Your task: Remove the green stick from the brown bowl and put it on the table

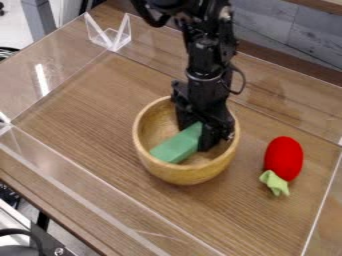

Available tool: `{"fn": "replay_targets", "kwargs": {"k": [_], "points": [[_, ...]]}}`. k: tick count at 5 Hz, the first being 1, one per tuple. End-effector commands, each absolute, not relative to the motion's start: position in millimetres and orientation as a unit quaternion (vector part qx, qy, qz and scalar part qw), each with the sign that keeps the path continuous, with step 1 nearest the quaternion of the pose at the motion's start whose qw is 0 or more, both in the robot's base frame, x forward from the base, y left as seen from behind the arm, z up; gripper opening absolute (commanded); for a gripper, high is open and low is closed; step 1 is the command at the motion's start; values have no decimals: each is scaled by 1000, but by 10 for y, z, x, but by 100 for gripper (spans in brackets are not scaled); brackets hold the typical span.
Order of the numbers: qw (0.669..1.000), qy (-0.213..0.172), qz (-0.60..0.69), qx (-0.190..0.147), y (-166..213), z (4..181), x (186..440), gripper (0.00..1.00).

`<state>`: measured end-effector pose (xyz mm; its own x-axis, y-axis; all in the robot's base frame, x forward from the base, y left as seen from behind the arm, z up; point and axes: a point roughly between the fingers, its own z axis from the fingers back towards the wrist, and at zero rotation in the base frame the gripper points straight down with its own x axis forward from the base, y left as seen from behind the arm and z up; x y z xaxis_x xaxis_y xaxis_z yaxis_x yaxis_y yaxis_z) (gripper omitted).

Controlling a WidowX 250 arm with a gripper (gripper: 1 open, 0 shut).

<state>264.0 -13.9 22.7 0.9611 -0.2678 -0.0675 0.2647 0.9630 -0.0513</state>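
Green stick (175, 147) looks pinched in my hand (207, 135); it is still down inside the brown bowl (160, 167).

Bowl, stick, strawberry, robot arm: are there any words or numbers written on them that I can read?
None: no words, numbers or signs can be read.
The brown bowl shows only wood grain.
The green stick is plain.
The red strawberry toy is plain.
The gripper and its black arm show nothing readable.
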Motion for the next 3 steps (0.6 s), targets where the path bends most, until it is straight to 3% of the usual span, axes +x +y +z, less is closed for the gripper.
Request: {"fn": "replay_targets", "kwargs": {"k": [1,3], "points": [[992,32,-116,-24,-88,298,2634,0],[993,21,-117,-18,-56,431,2644,0]]}}
